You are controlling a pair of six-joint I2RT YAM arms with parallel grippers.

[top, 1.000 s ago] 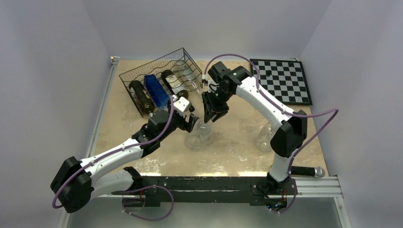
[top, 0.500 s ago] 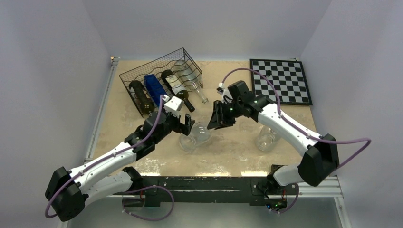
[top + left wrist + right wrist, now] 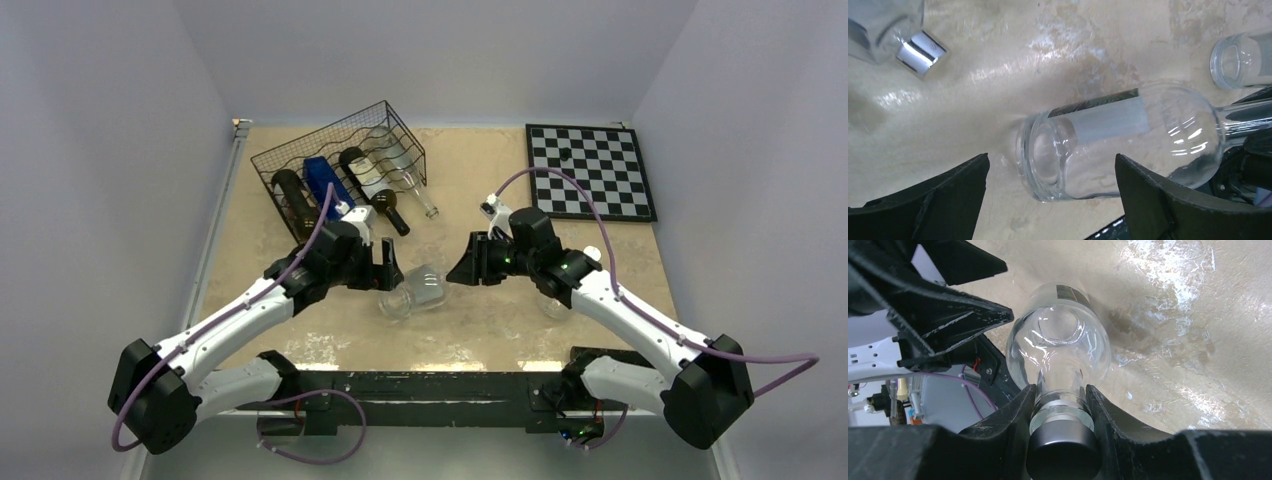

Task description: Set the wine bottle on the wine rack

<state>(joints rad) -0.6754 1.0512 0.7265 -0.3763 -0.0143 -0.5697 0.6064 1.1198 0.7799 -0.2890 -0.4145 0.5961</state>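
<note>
Okay, so in the last second the right arm has come down a little, and the right gripper is now clamped on the neck of the wine bottle, just above its dark cap. The bottle has tipped too. It was leaning more or less upright and now it's tilted with its neck held up, over the beige mottled table between the two arms, in front of the wine rack but not in it. I can't tell if the base is resting on the table or hanging just off it. The left gripper is spread wide either side of the base, touching nothing. My read is the neck grab is done and the base still needs support before any lift. The bottle is clear, empty glass with round shoulders, a deep dimple in the bottom and a frosted label with a black strip, so it's probably slick and heavy at the base end. The rack is black wire with wavy tiers, and dark, blue and clear bottles already sit in it.
</note>
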